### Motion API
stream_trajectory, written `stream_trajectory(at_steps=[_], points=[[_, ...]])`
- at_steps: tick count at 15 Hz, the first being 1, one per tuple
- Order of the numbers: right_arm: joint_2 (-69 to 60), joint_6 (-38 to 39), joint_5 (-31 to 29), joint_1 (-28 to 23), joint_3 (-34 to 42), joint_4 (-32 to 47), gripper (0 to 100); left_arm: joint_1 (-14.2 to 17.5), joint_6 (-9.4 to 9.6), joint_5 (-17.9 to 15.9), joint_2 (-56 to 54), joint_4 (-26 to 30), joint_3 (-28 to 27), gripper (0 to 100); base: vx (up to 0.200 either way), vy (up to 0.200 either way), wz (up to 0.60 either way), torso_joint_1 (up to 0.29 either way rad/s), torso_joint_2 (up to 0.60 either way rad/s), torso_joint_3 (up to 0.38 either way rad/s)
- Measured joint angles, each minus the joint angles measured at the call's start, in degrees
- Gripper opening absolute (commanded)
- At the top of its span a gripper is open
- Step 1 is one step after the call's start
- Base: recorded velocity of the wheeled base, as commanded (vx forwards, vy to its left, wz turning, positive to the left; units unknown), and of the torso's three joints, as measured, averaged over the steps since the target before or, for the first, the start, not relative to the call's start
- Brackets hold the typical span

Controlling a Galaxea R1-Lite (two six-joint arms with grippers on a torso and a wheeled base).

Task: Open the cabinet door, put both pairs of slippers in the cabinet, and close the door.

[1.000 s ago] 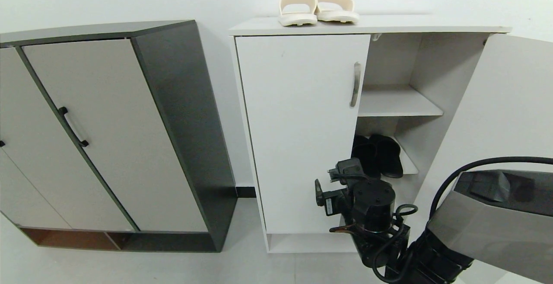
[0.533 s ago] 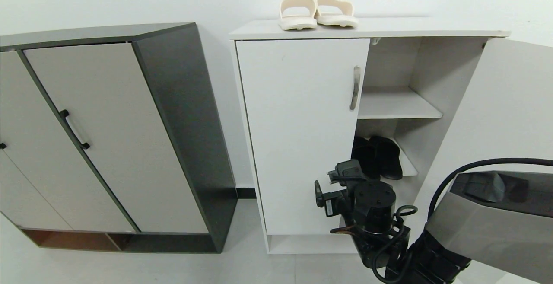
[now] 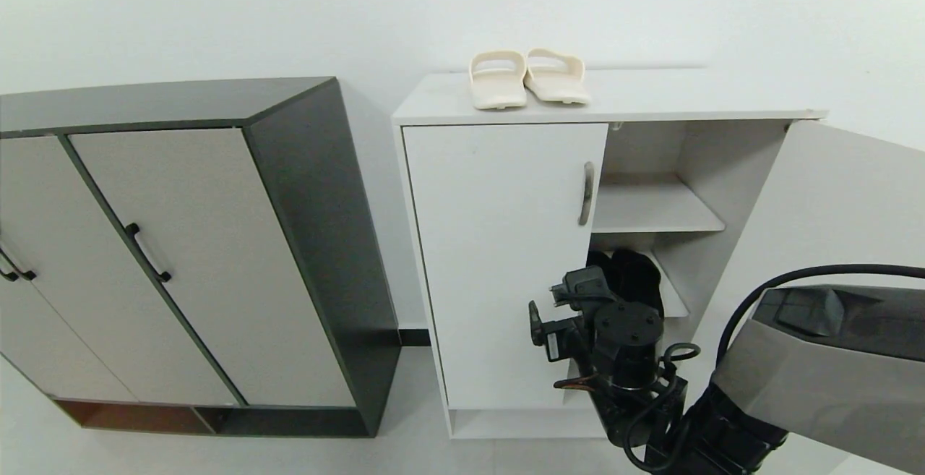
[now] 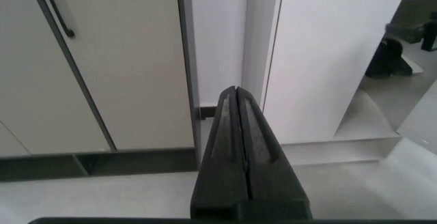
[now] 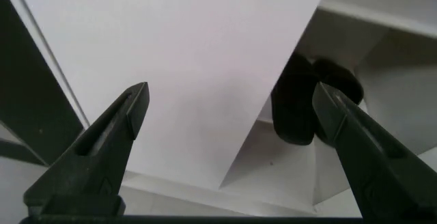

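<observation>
**Surroundings.** White wall (image 3: 289,12) behind, pale floor (image 3: 217,453) below.

**Cabinets: 2.**
- Dark cabinet (image 3: 311,229) sits at 9 o'clock in the head view. Its visible doors are shut. Three black handles (image 3: 147,252) show, two of them cut by the frame edge.
- White cabinet (image 3: 686,95) sits at centre, just beside the dark one, with a narrow strip of wall between them.

**White cabinet doors: 2.**
- Left door (image 3: 506,258) is shut, with one metal handle (image 3: 586,193) on its 3 o'clock edge.
- Right door (image 3: 831,244) is swung wide toward 3 o'clock, exposing the right half of the interior.

**Shelves visible inside: 2.** An upper shelf (image 3: 654,207) and a lower shelf (image 3: 676,298).

**Slippers: 2 pairs, 4 pieces.**
- Cream pair (image 3: 526,79) lies on the cabinet top at 12 o'clock, side by side and touching.
- Black pair (image 3: 632,272) lies on the lower shelf inside, partly hidden by the shut door's edge and by the right arm in front.

**Grippers: 2.**
- Right gripper (image 5: 231,94) sits at 5 o'clock in the head view, low before the free edge of the shut door. Its fingers are spread wide and hold nothing. The wrist view shows the shut door between them and the black pair just past its edge.
- Left gripper (image 4: 236,94) has its fingers pressed flat together with nothing between them. It points at the gap between the two cabinets, near the floor.

**Obstructions.** The shut left door covers the left half of the interior. The open door stands out at the right side — beside the right arm.
</observation>
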Motion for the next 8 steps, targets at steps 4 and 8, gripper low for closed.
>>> stream_trajectory(at_steps=[4,8], points=[[0.0,-0.02,0.05,0.04,0.0,0.0,100,-0.02,0.0,0.02,0.0,0.0,0.0,0,0.0,0.0,0.0,0.14,-0.47,-0.328],[0.0,-0.02,0.05,0.2,0.0,-0.05,100,-0.05,-0.02,0.05,0.05,0.0,0.0,0,0.0,0.0,0.0,0.167,-0.48,-0.315]])
